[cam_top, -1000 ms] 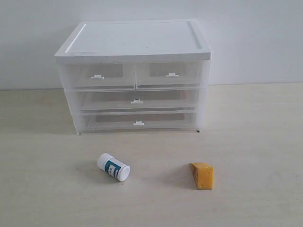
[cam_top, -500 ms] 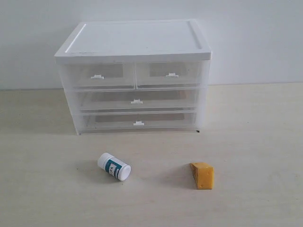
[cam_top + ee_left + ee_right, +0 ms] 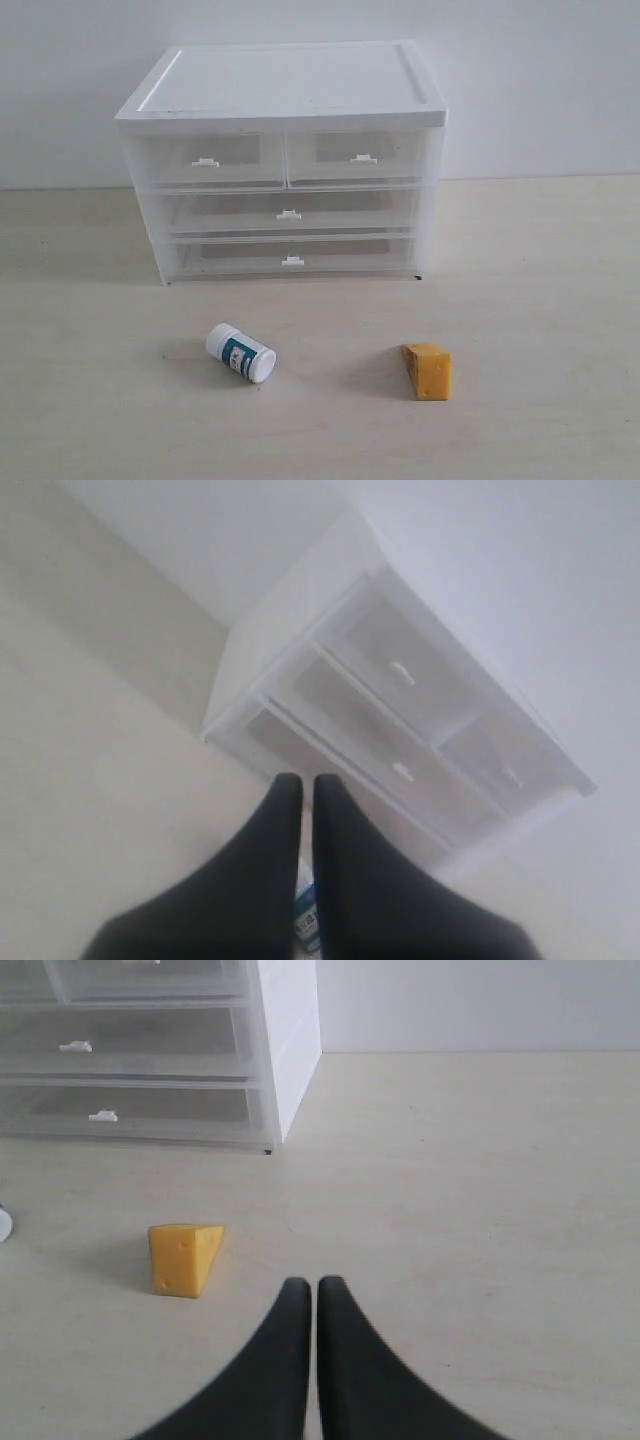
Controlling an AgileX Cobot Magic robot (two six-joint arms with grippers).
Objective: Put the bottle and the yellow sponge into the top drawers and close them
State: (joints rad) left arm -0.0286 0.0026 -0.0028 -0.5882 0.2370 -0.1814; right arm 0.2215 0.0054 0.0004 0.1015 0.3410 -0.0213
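No step is yet begun: both top drawers [image 3: 205, 160] are seen shut in the drawer unit [image 3: 285, 85], which is set toward the far edge of the bench [image 3: 540, 300]. The left hand [image 3: 305, 780] and the right hand [image 3: 312, 1283] are each pressed shut, with nothing held. The bottle [image 3: 240, 352] is laid on its side nearer the near edge, on the left half; the yellow sponge [image 3: 428, 371] is set well apart on the right half. A drawer is judged to need pulling open first by its small tab, for which parted fingers are called for. The bench is pale and matt; a plain white wall [image 3: 540, 90] is seen behind.
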